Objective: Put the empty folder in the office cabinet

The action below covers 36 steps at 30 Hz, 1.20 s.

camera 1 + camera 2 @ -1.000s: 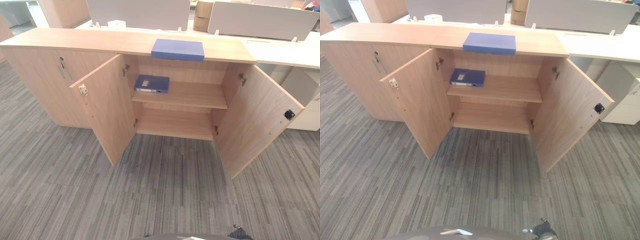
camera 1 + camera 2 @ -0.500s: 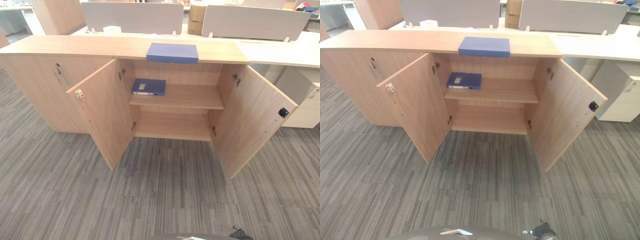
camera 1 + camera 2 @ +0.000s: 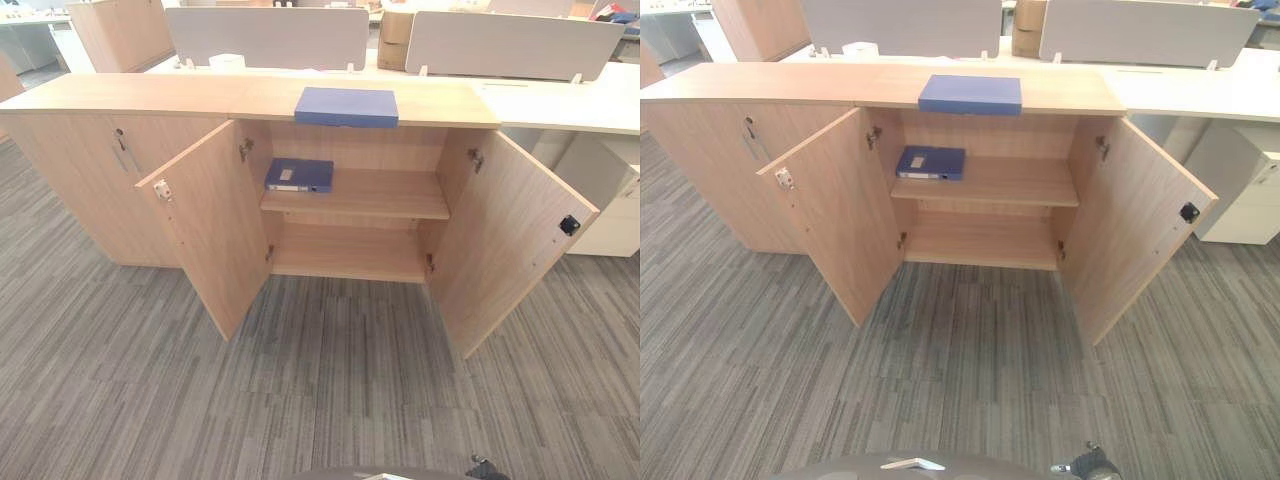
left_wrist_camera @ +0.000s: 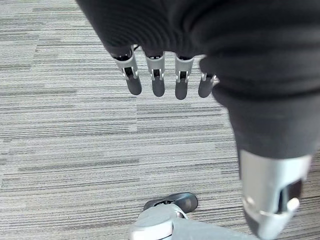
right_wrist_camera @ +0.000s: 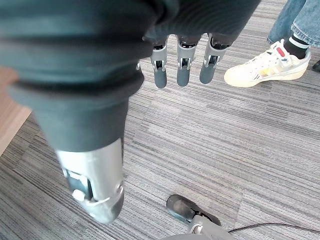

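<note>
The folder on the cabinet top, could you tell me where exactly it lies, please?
The folder lies flat on the cabinet top, above the open compartment, further right than a second folder on the upper shelf's left end.

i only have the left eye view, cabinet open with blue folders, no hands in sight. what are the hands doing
Observer: The left hand hangs over bare carpet with straight fingers, holding nothing.
Operator: and the right one
Observer: The right hand is the same: straight fingers over the carpet, empty.
Operator: anything near it i should know about
Observer: A person's white sneaker and jeans leg stand on the carpet just past the right hand's fingertips.
Operator: so nothing picked up yet
Observer: Right. One blue folder lies on the cabinet top, the other folder on the upper shelf.
</note>
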{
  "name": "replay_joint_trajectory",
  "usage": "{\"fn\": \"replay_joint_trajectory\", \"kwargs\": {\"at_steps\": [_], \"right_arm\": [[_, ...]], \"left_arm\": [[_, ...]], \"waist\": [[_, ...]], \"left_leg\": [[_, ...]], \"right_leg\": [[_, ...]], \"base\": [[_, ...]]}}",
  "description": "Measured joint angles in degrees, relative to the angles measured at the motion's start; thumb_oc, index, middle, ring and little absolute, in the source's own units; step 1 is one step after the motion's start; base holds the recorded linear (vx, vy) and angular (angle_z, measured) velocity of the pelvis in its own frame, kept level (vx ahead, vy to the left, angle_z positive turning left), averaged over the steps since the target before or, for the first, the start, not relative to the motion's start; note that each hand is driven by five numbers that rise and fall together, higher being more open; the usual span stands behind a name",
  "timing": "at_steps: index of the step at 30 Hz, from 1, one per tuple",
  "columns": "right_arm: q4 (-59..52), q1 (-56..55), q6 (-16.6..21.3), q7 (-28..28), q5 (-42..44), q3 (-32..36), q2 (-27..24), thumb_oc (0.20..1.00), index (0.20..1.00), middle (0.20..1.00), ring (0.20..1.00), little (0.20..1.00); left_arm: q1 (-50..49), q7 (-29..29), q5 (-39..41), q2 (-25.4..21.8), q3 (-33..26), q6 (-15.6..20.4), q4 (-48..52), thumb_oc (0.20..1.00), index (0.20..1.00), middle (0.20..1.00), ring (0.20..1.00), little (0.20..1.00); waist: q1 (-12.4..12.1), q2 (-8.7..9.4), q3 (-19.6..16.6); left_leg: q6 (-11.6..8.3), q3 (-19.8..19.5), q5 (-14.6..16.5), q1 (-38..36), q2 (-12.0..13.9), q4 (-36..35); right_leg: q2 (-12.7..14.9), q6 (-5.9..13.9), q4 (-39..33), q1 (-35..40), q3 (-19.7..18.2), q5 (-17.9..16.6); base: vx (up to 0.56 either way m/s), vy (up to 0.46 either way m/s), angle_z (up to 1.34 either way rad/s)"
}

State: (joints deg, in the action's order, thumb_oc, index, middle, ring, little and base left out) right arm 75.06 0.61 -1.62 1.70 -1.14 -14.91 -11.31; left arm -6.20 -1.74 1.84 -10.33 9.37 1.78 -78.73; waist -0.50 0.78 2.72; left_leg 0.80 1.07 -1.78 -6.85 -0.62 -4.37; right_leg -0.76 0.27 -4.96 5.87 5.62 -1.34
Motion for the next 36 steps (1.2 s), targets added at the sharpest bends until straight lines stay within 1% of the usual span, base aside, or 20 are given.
{"fn": "replay_joint_trajectory", "kwargs": {"at_steps": [4,5,10,14,15,18,20,21,23,24,25,26,27,29,30,32,33,34,35,36], "right_arm": [[-0.03,0.01,0.00,0.00,0.01,-0.02,0.00,1.000,1.000,1.000,1.000,1.000],[-0.04,0.00,-0.01,0.00,0.01,-0.01,0.00,1.000,1.000,1.000,1.000,1.000],[0.00,0.36,0.00,0.02,0.06,0.01,-0.02,1.000,1.000,1.000,1.000,1.000],[0.00,1.20,0.02,0.13,0.07,0.02,-0.13,1.000,1.000,1.000,1.000,1.000],[0.48,2.37,0.01,0.15,0.11,-0.13,-0.19,1.000,1.000,1.000,1.000,1.000],[1.23,3.80,0.06,0.17,0.13,-0.23,-0.31,1.000,1.000,1.000,1.000,1.000],[2.23,6.56,0.06,0.30,0.13,-0.16,-0.85,1.000,1.000,1.000,1.000,1.000],[2.39,7.05,0.09,0.41,0.15,-0.13,-0.88,1.000,1.000,1.000,1.000,1.000],[2.83,8.43,0.28,0.83,0.16,-0.11,-1.23,1.000,1.000,1.000,1.000,1.000],[3.21,9.13,0.39,1.33,0.17,0.01,-1.71,1.000,1.000,1.000,1.000,1.000],[3.77,9.13,0.47,1.35,0.17,-0.05,-1.86,1.000,1.000,1.000,1.000,1.000],[4.06,9.30,0.32,1.39,0.16,-0.12,-1.97,1.000,1.000,1.000,1.000,1.000],[4.59,9.55,0.03,1.41,0.17,-0.15,-1.98,1.000,1.000,1.000,1.000,1.000],[4.77,9.77,-0.04,1.43,0.17,-0.13,-2.44,1.000,1.000,1.000,1.000,1.000],[4.98,9.80,-0.08,1.39,0.19,-0.06,-2.55,1.000,1.000,1.000,1.000,1.000],[5.03,9.76,-0.05,1.40,0.19,0.00,-2.78,1.000,1.000,1.000,1.000,1.000],[5.10,9.86,0.01,1.44,0.17,0.25,-2.89,1.000,1.000,1.000,1.000,1.000],[5.85,9.48,0.03,1.40,0.17,0.89,-2.78,1.000,1.000,1.000,1.000,1.000],[6.63,8.99,0.02,1.38,0.18,1.90,-2.68,1.000,1.000,1.000,1.000,1.000],[6.79,7.81,0.02,1.38,0.16,2.32,-2.71,1.000,1.000,1.000,1.000,1.000]], "left_arm": [[0.06,0.01,0.00,-0.02,-0.01,-0.34,-0.01,1.000,1.000,1.000,1.000,1.000],[0.05,0.01,0.00,-0.03,-0.05,-0.34,-0.05,1.000,1.000,1.000,1.000,1.000],[0.27,0.09,-0.02,-0.09,0.00,-0.33,-0.06,1.000,1.000,1.000,1.000,1.000],[2.33,1.03,-0.81,-0.15,2.09,-0.37,-0.18,1.000,1.000,1.000,1.000,1.000],[3.43,1.44,-1.14,-0.32,2.96,-0.30,0.07,1.000,1.000,1.000,1.000,1.000],[5.19,2.08,-1.13,-0.64,3.61,-0.31,0.05,1.000,1.000,1.000,1.000,1.000],[8.04,2.71,-2.31,-0.86,4.04,0.10,-0.01,1.000,1.000,1.000,1.000,1.000],[8.59,2.81,-2.37,-0.96,4.10,0.23,-0.17,1.000,1.000,1.000,1.000,1.000],[9.32,2.91,-2.41,-0.85,4.06,0.52,-0.21,1.000,1.000,1.000,1.000,1.000],[9.21,3.00,-2.75,-0.54,4.05,0.47,-1.18,1.000,1.000,1.000,1.000,1.000],[10.07,3.02,-3.00,-0.48,4.07,0.39,-2.14,1.000,1.000,1.000,1.000,1.000],[10.60,3.09,-3.27,-0.47,3.99,0.18,-2.39,1.000,1.000,1.000,1.000,1.000],[10.55,3.21,-3.30,-0.49,4.00,0.22,-2.80,1.000,1.000,1.000,1.000,1.000],[10.46,3.29,-3.30,-0.14,4.01,0.15,-3.39,1.000,1.000,1.000,1.000,1.000],[9.98,3.34,-3.30,-0.09,4.03,0.09,-4.32,1.000,1.000,1.000,1.000,1.000],[9.23,3.39,-3.30,-0.02,4.01,0.06,-4.39,1.000,1.000,1.000,1.000,1.000],[8.98,3.42,-3.31,0.05,4.01,0.23,-4.31,1.000,1.000,1.000,1.000,1.000],[8.41,3.43,-3.30,0.19,4.01,0.22,-4.35,1.000,1.000,1.000,1.000,1.000],[7.88,3.40,-3.31,0.22,3.67,0.00,-4.69,1.000,1.000,1.000,1.000,1.000],[6.52,3.42,-3.31,0.23,3.23,-0.01,-4.32,1.000,1.000,1.000,1.000,1.000]], "waist": [[0.01,-0.23,0.19],[0.00,-0.65,0.43],[0.02,-0.54,0.82],[0.00,-0.49,2.88],[0.05,-0.64,4.12],[-0.06,-0.39,4.85],[-0.26,0.31,7.20],[-0.35,0.90,7.85],[-0.82,2.36,8.87],[-0.89,2.44,9.13],[-0.77,2.84,9.39],[-1.52,2.74,9.53],[-2.07,2.83,9.89],[-2.35,2.68,10.44],[-2.78,1.73,10.59],[-3.37,0.18,10.12],[-3.69,-0.55,10.26],[-5.21,-1.07,10.25],[-5.74,-2.02,9.52],[-6.41,-1.99,8.58]], "left_leg": [[0.01,0.00,-0.01,0.09,0.00,0.00],[-0.08,0.01,0.06,0.25,0.02,-0.01],[-0.46,-0.05,0.22,1.67,0.14,-0.01],[-0.64,-0.19,0.08,2.46,0.27,0.01],[-0.90,-0.71,-0.10,3.49,0.35,0.41],[-1.29,-1.30,0.17,6.92,0.32,3.34],[-2.06,-1.39,0.30,8.66,0.03,7.67],[-3.22,-1.53,1.08,9.95,-0.53,10.91],[-4.21,-1.35,1.54,14.30,-1.68,20.22],[-5.38,-1.88,2.09,17.87,-1.66,27.25],[-5.73,-1.34,2.11,20.62,-1.64,32.26],[-6.16,-1.28,2.10,22.71,-1.38,34.69],[-6.11,-0.44,2.10,22.88,-0.74,32.32],[-5.68,0.66,1.31,22.41,0.73,21.83],[-6.87,0.60,-2.22,21.67,2.42,10.22],[-8.64,-0.40,-4.95,21.42,4.48,-0.18],[-9.14,-0.90,-5.42,22.15,5.50,-0.91],[-9.85,-1.48,-6.14,22.97,6.42,-0.90],[-9.59,-1.21,-6.23,22.31,6.47,-0.80],[-9.42,-1.29,-5.99,22.23,6.59,-0.23]], "right_leg": [[0.00,-0.01,-0.03,-0.10,0.01,0.01],[-0.01,-0.03,-0.04,-0.22,0.02,0.03],[-0.09,-0.02,0.00,-1.62,0.12,0.02],[-0.20,-0.10,-0.04,-2.26,0.52,-0.03],[-0.32,-0.15,0.30,-2.88,1.15,-0.03],[-0.16,-0.60,1.41,-5.10,1.46,0.24],[0.03,-1.62,1.58,-4.85,1.80,0.24],[0.69,-2.25,1.46,-4.74,1.57,1.06],[2.11,-3.40,1.54,-3.70,1.24,1.03],[2.07,-4.94,1.10,-2.88,0.83,1.28],[2.15,-5.03,0.89,-2.67,1.01,1.33],[2.17,-5.09,0.67,-2.14,0.90,1.38],[2.19,-5.17,0.16,-1.45,0.38,1.65],[2.25,-5.18,0.04,-0.68,-0.18,1.80],[1.99,-4.09,-0.19,0.87,-0.42,3.40],[1.31,-2.96,-0.18,2.28,-1.42,4.75],[1.13,-2.66,-0.16,3.31,-2.21,5.54],[1.61,-1.98,-0.15,5.83,-3.80,7.30],[2.33,-1.01,-0.09,7.23,-4.71,8.55],[3.20,0.02,-0.13,8.03,-5.15,9.56]], "base": [[0.01,-0.007,0.00],[0.06,-0.043,0.00],[0.05,-0.030,0.01],[0.06,-0.060,0.06],[-0.01,-0.064,0.15],[0.08,-0.077,0.13],[0.07,-0.052,0.08],[0.03,-0.017,0.04],[0.11,-0.041,0.01],[0.22,-0.024,0.02],[0.27,0.034,0.01],[0.21,0.031,-0.02],[0.26,0.063,-0.13],[0.38,0.122,-0.14],[0.53,0.175,-0.14],[0.52,0.165,-0.21],[0.49,0.179,-0.51],[0.49,0.192,-0.58],[0.51,0.246,-0.68],[0.49,0.263,-0.76]]}}
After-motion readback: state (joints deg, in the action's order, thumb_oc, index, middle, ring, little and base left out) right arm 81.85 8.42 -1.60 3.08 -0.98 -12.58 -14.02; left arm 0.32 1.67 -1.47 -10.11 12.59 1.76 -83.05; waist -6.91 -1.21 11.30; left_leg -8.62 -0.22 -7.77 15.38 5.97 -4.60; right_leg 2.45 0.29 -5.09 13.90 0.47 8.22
